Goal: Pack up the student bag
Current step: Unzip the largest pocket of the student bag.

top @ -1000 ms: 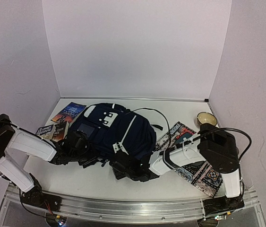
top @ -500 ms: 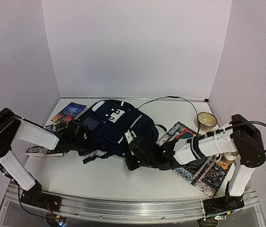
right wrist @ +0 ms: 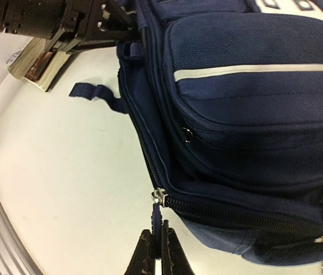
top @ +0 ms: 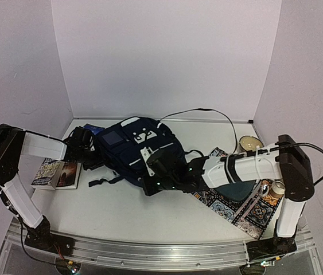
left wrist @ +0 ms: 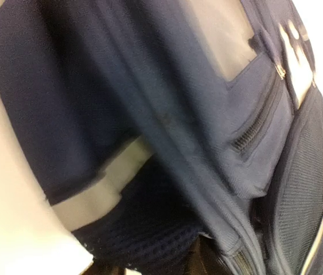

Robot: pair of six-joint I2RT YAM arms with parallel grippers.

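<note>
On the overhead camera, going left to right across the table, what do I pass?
book → left gripper → backpack → patterned mat. The bowl sits behind the mat within its span, so I leave it out of the order.

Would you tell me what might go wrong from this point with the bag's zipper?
1. The right pincer pinches only the thin zipper pull; a hard tug may slip it free.
2. The left pincer sits at the student bag's side, but its hold is unclear; unbraced, the soft bag may slide instead of the zipper running.
3. The books lie outside the bag; if this pull closes it, they stay unpacked.
</note>
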